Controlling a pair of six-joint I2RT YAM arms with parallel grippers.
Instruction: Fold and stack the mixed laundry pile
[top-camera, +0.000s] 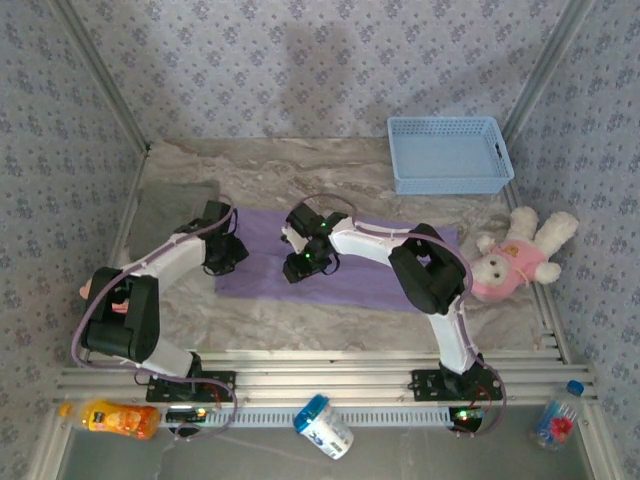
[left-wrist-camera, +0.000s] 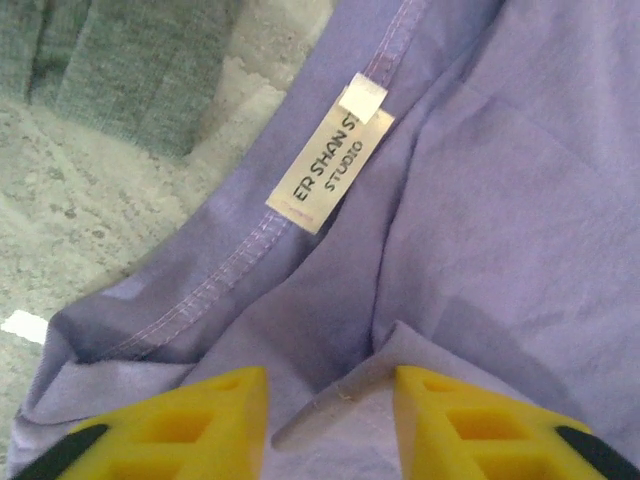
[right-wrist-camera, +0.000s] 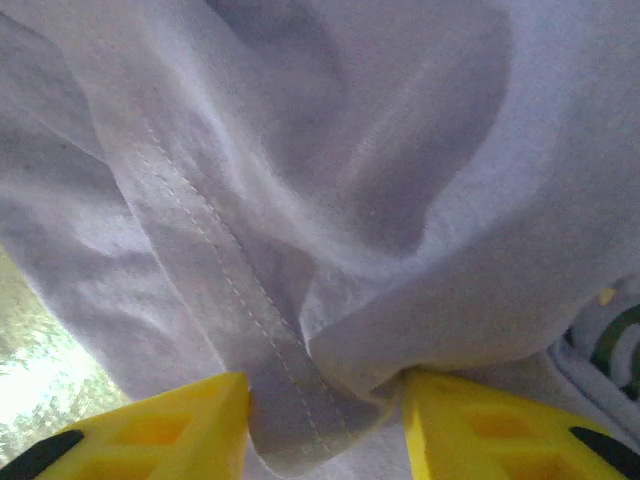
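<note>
Folding is barely begun: left claw (left-wrist-camera: 330, 388) and right claw (right-wrist-camera: 325, 392) are each closing on the spread lavender T-shirt (top-camera: 260, 280) (gray garment (left-wrist-camera: 120, 70) near the table (top-camera: 300, 170) left edge, unstacked).

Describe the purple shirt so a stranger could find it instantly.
Start at the marble-patterned table between the wallpapered walls. Spread flat across its middle, under the wrists of both arms, lies the lavender T-shirt. It is the broad purple cloth, unlike the gray garment off its left end and the pink-and-white plush toy off its right end.
</note>
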